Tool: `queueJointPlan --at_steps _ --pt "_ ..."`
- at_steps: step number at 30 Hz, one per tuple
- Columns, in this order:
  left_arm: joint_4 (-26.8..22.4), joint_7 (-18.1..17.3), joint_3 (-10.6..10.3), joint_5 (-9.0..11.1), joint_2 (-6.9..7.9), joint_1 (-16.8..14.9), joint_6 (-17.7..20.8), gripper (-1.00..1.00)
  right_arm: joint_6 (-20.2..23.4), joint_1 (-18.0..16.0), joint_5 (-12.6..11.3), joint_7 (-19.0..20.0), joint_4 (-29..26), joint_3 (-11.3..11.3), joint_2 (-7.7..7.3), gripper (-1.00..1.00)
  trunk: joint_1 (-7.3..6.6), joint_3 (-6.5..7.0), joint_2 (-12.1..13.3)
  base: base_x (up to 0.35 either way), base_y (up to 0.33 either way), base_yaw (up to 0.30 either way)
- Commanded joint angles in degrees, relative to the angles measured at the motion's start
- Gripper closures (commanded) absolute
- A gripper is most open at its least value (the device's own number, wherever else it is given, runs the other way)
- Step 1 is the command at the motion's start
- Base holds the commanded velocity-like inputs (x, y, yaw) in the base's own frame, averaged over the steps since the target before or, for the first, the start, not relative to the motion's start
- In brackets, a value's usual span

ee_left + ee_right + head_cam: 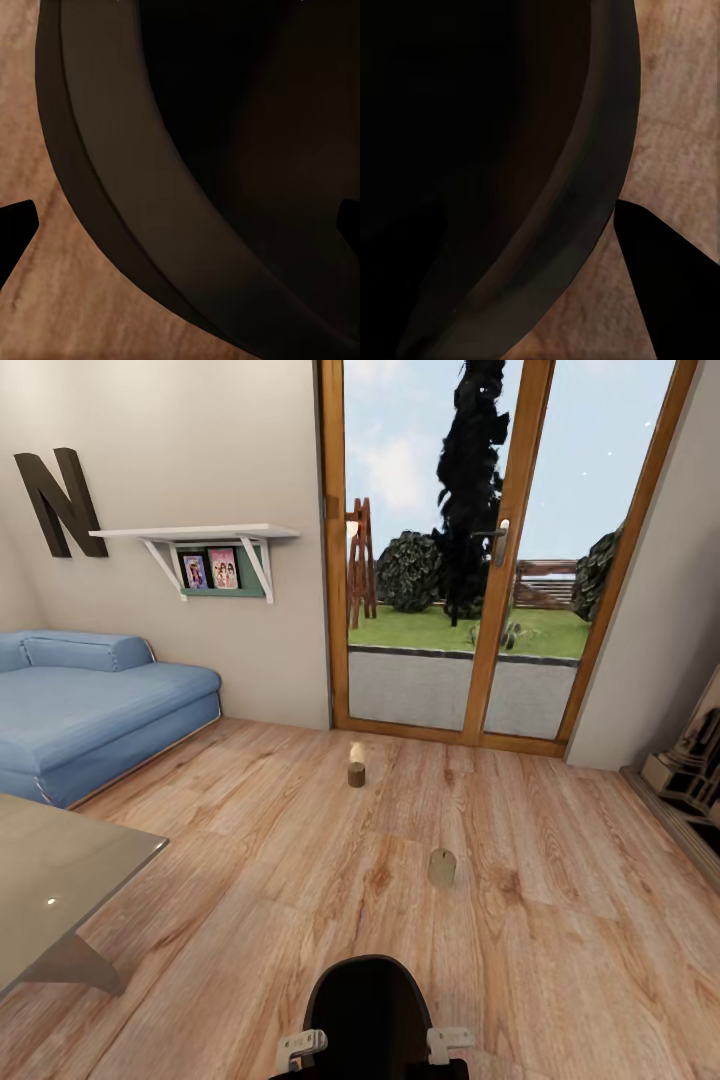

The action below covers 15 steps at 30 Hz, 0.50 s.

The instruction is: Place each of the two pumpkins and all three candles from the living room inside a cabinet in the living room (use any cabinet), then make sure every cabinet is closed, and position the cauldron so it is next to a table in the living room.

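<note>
Both arms are tucked in low at the robot's front, the left gripper (301, 1046) and right gripper (448, 1040) each clamped on the rim of the black cauldron (368, 1015), carried over the wood floor (250, 840). Two candles (356, 774) (441, 867) sit on the floor ahead, desk (60, 870) off left.

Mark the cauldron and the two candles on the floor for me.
cauldron (370, 1010), head view, on its black rounded body.
nearer candle (441, 868), head view, on its tan side.
farther candle (356, 774), head view, on its side, toward the glass door.
</note>
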Motion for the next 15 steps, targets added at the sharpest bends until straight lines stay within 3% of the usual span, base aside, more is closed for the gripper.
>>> queueJointPlan --at_steps 1,15 --pt "-0.1 -0.1 -0.1 0.6 0.02 0.0 0.4 -1.0 0.4 0.0 -0.4 -0.3 -0.1 0.6 -0.03 1.0 -0.01 -0.06 0.0 0.0 0.0 0.0" --pt "-0.1 -0.1 -0.1 0.7 -0.04 0.0 0.4 -1.0 0.4 0.0 -0.4 -0.3 -0.1 0.6 -0.03 1.0 -0.01 -0.06 0.0 0.0 0.0 0.0"
